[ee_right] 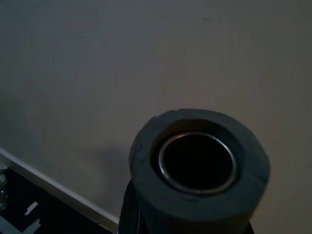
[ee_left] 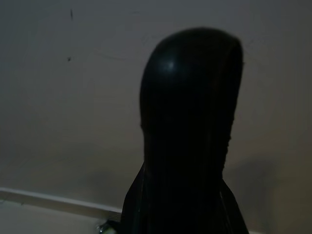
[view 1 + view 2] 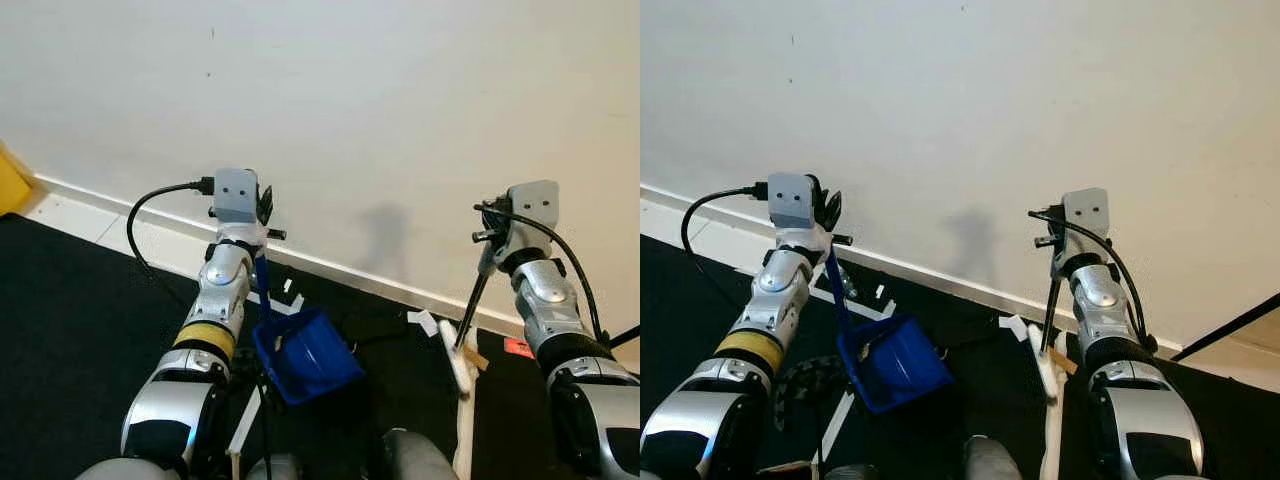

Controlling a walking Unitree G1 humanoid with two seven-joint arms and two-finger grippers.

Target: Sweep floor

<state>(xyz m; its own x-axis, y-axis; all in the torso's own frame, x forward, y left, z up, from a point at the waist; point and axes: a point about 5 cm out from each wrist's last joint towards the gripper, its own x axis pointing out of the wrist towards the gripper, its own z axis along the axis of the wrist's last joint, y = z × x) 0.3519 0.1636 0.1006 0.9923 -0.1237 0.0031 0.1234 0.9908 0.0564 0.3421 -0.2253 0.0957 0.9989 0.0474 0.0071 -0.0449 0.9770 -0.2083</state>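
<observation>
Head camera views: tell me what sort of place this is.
Likely an indoor room's edge: a plain white wall with a white baseboard above dark flooring, with paper scraps near a blue dustpan.

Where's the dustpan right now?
The blue dustpan hangs on the robot's left side, low over the dark floor near the white baseboard, its handle held up by the left hand. White paper scraps lie to its right.
</observation>
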